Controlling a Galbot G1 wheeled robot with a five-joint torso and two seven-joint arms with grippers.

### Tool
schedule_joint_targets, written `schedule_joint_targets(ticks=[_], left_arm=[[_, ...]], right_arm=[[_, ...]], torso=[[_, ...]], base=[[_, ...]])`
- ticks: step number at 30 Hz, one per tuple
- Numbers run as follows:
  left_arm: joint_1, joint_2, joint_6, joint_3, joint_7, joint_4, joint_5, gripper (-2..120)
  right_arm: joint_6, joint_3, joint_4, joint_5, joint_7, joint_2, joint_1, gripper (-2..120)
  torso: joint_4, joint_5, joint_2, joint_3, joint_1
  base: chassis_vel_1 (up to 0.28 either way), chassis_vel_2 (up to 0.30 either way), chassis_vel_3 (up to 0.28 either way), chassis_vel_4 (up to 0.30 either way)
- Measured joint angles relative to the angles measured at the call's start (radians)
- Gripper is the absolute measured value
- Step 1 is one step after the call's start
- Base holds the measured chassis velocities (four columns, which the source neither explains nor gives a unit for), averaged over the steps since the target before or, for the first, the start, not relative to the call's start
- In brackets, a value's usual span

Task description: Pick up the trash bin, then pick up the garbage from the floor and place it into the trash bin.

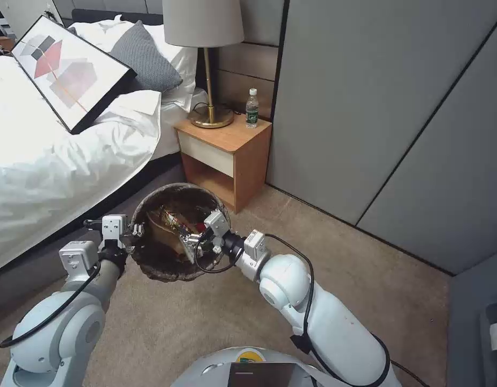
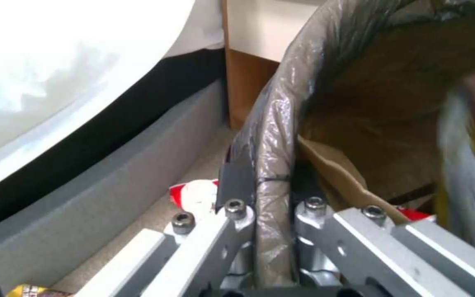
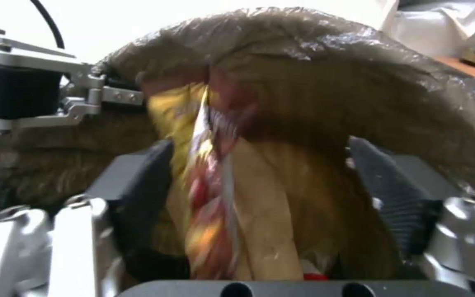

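Left claw [image 1: 136,230] clamped on near-left rim of the trash bin [image 1: 179,275], fingers pinching the folded dark bag and wall between them, as confirmed in left wrist view [image 2: 273,231]. Bin held off the carpet, mouth tilted toward the robot.

Right claw [image 1: 197,242] positioned over the bin mouth from the right side, jaws spread apart. Yellow and red snack wrapper [image 3: 207,194] seen between the spread fingers in right wrist view, long axis running away from the claw into the bin; blurred, so contact with the pads cannot be confirmed. Judged a release in progress.

Tan paper bag [image 1: 165,234] lying inside the bin, directly beyond the wrapper.

Red-and-white carton [image 2: 196,196] on the carpet just beside the bed base, below and outside the bin, nearer the left arm; judged still to be collected.

Nightstand [image 1: 227,153] with water bottle [image 1: 252,108] well beyond.
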Motion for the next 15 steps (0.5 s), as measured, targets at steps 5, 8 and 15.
schedule_joint_targets(ticks=[5,8,15], left_arm=[[0.0,-0.003,0.0,0.002,0.002,0.0,0.003,2],[0.001,-0.004,0.0,0.003,0.002,0.0,0.003,2],[0.001,-0.004,0.0,0.004,0.002,-0.001,0.003,2]], right_arm=[[0.002,0.017,0.002,0.0,0.0,-0.004,0.0,99],[0.003,0.024,0.006,0.001,0.0,-0.007,-0.001,100],[0.005,0.044,0.014,0.005,0.0,-0.009,-0.002,100]], torso=[[0.0,0.0,0.0,0.0,0.0],[0.0,0.0,0.0,0.0,0.0],[0.0,0.0,0.0,0.0,0.0]], base=[[0.0,0.0,0.0,0.0],[0.0,0.0,0.0,0.0],[0.0,0.0,0.0,0.0]])
